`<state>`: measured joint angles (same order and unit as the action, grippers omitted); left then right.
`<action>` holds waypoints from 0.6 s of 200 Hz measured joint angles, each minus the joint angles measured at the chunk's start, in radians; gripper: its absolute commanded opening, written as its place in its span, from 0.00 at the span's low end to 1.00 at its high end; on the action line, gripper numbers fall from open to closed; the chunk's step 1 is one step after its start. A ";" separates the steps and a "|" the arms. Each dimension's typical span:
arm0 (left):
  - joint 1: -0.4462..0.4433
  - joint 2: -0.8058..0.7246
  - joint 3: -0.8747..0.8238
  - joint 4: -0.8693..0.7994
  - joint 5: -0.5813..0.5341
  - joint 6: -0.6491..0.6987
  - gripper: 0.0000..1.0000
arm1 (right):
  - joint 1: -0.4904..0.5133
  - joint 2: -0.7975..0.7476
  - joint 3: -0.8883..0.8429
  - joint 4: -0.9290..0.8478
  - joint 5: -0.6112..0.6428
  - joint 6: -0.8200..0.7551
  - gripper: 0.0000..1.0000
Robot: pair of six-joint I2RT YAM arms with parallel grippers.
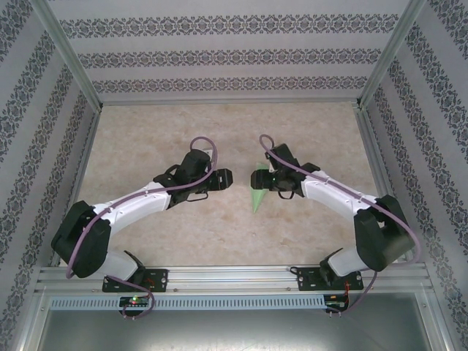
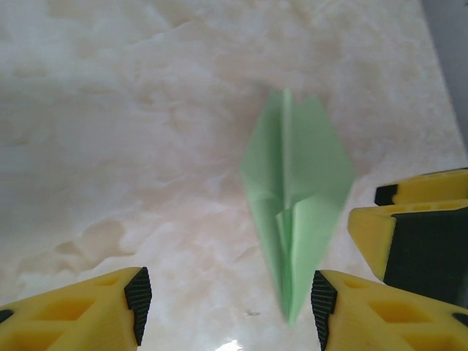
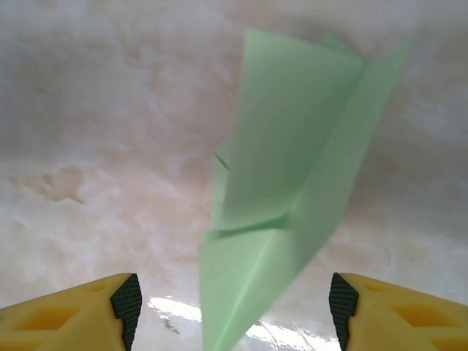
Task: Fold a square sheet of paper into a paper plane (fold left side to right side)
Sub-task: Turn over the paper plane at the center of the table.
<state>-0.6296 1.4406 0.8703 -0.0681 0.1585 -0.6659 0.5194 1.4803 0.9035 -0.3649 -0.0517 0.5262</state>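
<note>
1. Two grippers meet tip to tip over the middle of the table (image 1: 146, 131): the left gripper (image 1: 225, 178) and the right gripper (image 1: 256, 178), close but not touching.
2. On the left gripper (image 2: 229, 303) the jaws stand apart, holding nothing.
3. On the right gripper (image 3: 229, 303) the jaws are likewise apart, clear of the paper.
4. The paper plane (image 1: 257, 199) sits just to the near side of the right gripper, nose pointing toward the near edge. It is blurred in both wrist views (image 2: 296, 183) (image 3: 292, 168).
</note>
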 measured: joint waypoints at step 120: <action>0.000 -0.086 -0.014 -0.049 -0.092 -0.010 0.64 | 0.021 0.100 -0.031 0.061 -0.028 0.069 0.00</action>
<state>-0.6296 1.3548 0.8566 -0.1169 0.0669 -0.6762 0.5400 1.5803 0.8722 -0.3042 -0.0799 0.5953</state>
